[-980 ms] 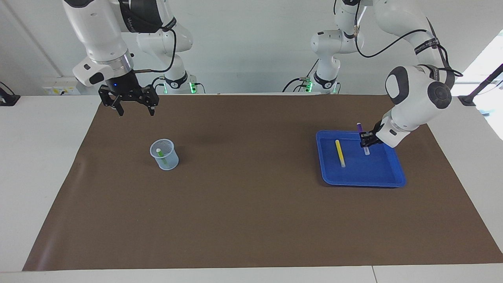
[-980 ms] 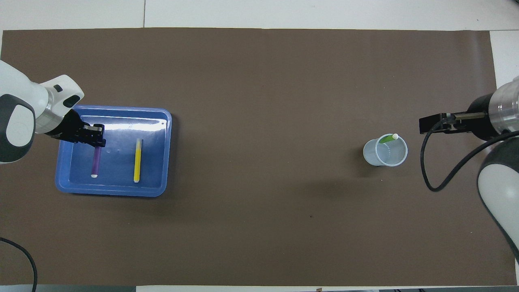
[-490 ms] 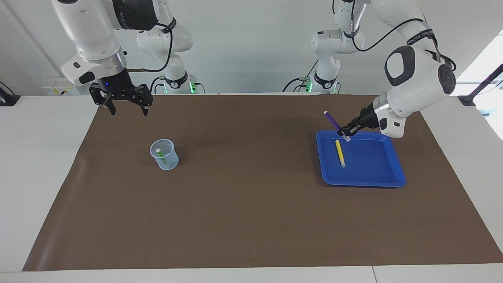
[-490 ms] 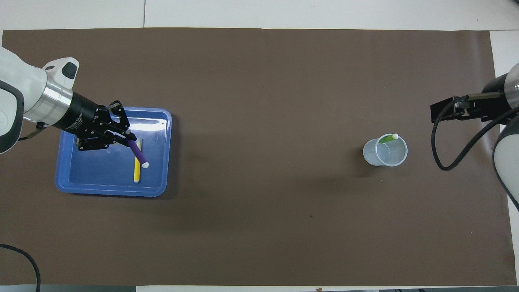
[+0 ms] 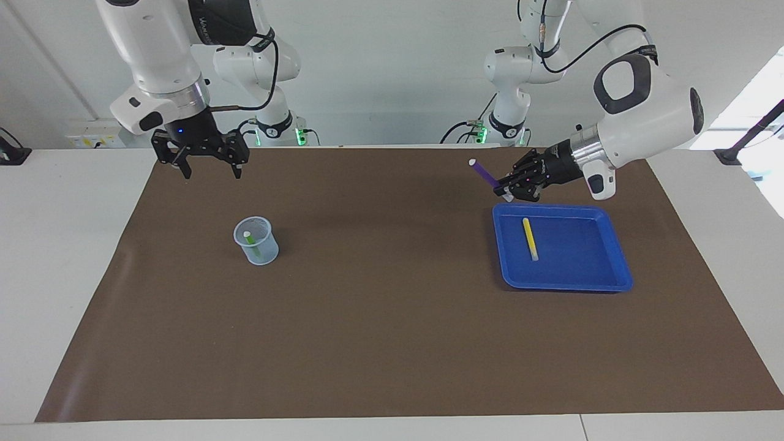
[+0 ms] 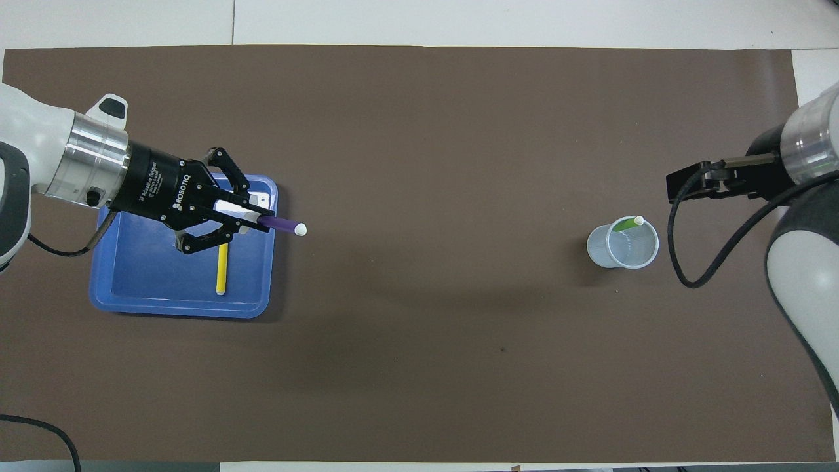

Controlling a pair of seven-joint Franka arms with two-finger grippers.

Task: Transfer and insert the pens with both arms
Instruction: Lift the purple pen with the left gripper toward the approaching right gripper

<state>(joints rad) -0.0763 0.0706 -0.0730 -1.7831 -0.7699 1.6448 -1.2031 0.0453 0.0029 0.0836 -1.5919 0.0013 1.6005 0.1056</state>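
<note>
The left pincer [image 5: 506,187] [image 6: 252,217] hangs in the air over the edge of the blue tray [image 5: 606,283] [image 6: 118,298] that lies toward the middle of the counter [image 5: 392,343] [image 6: 419,393]. Its fingertips are clamped on the purple pen [image 5: 486,174] [image 6: 282,225], which it grips near one end. The rest of the pen sticks out from the fingertips, tilted upward, with its whitish tip pointing toward the right arm's end of the counter.

The right pincer [image 5: 209,171] [image 6: 678,188] hangs over the brown mat [image 5: 392,367] [image 6: 419,98] about midway between the robots' edge and the far edge, at the right arm's end. Its two fingers point down and stand wide apart, holding nothing.

Below the left pincer and nearer the robots, the yellow pen [image 5: 530,239] [image 6: 222,267] lies flat inside the tray, clear of the pincer and of the purple pen.

Nearer the robots than the right pincer, and a little toward the middle of the counter, a clear plastic cup [image 5: 256,240] [image 6: 623,247] stands upright on the mat. The green pen [image 5: 252,242] [image 6: 628,223] leans inside it, whitish end up against the rim. The cup is well apart from the tray, with open mat between them.
</note>
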